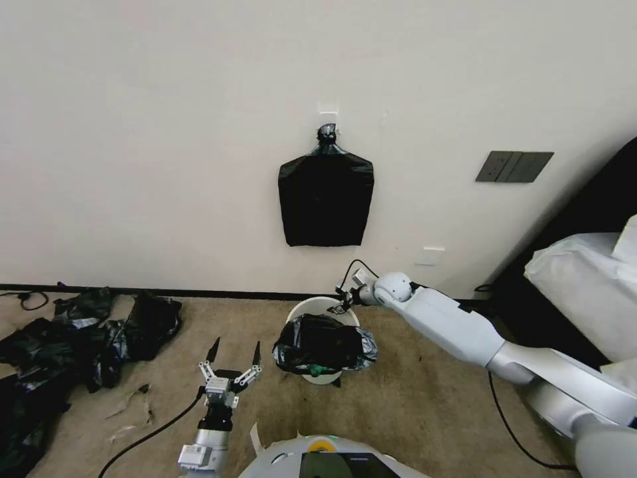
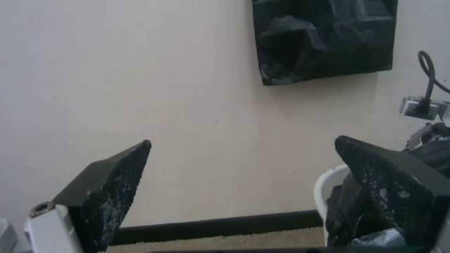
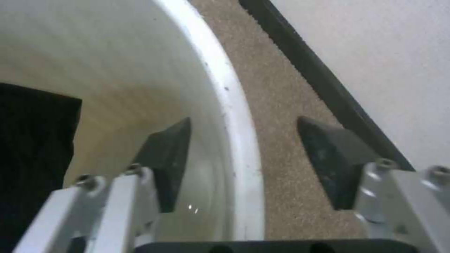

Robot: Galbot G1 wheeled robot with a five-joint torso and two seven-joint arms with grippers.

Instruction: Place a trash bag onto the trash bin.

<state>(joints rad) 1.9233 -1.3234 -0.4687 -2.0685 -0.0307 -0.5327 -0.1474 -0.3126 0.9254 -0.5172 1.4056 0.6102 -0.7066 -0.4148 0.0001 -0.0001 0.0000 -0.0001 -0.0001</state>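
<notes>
My right hand [image 3: 244, 161] is spread wide astride the far rim of the small round white plastic bin [image 1: 312, 307], one finger inside and one outside, gripping nothing. The wrinkly glossy black plastic trash bag [image 1: 324, 344] lies bunched over the bin's near rim, spilling down its front. My left hand [image 1: 233, 353] hovers spread and empty over the carpet just beside the bin.
</notes>
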